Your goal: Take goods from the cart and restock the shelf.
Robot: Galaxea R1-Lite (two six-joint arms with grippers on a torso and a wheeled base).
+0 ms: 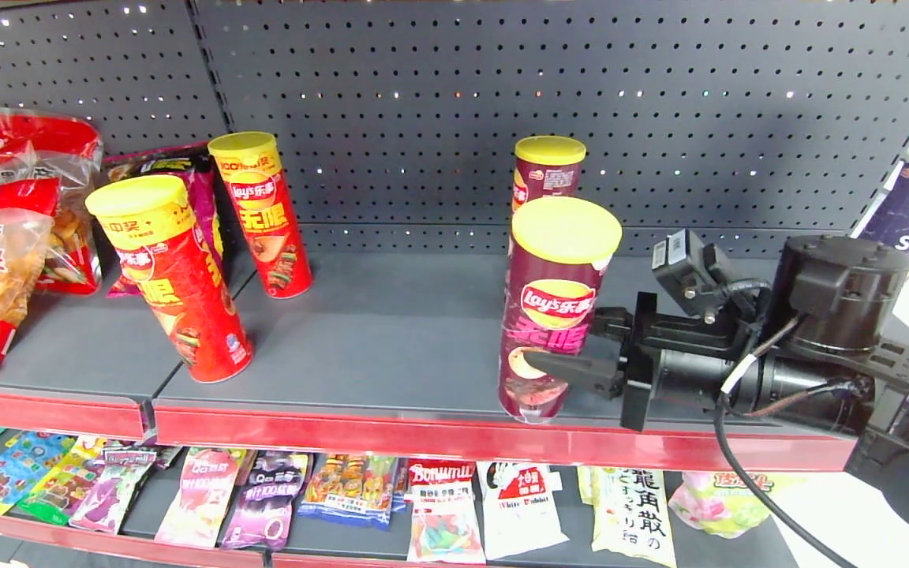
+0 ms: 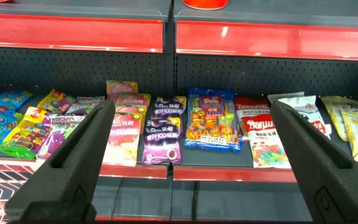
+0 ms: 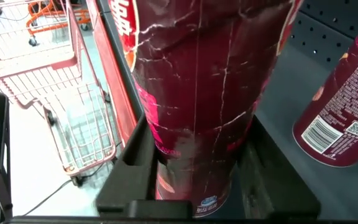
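Grey pegboard backed a grey shelf. In the head view the purple can stood upright at the near edge, right of centre, with the right gripper opening round its lower half. Behind it sat a second purple can, and two red cans stood well to the left.

Over to the left wrist view: the left gripper gaped wide, holding nothing, facing candy bags on the lower shelf.

Right wrist view: the fingers flanked the tube on both sides, with the cart off beyond. That can looked light, stiff yet crushable, glossy, and tall enough to topple, so a moderate squeeze low on the wall seemed right.
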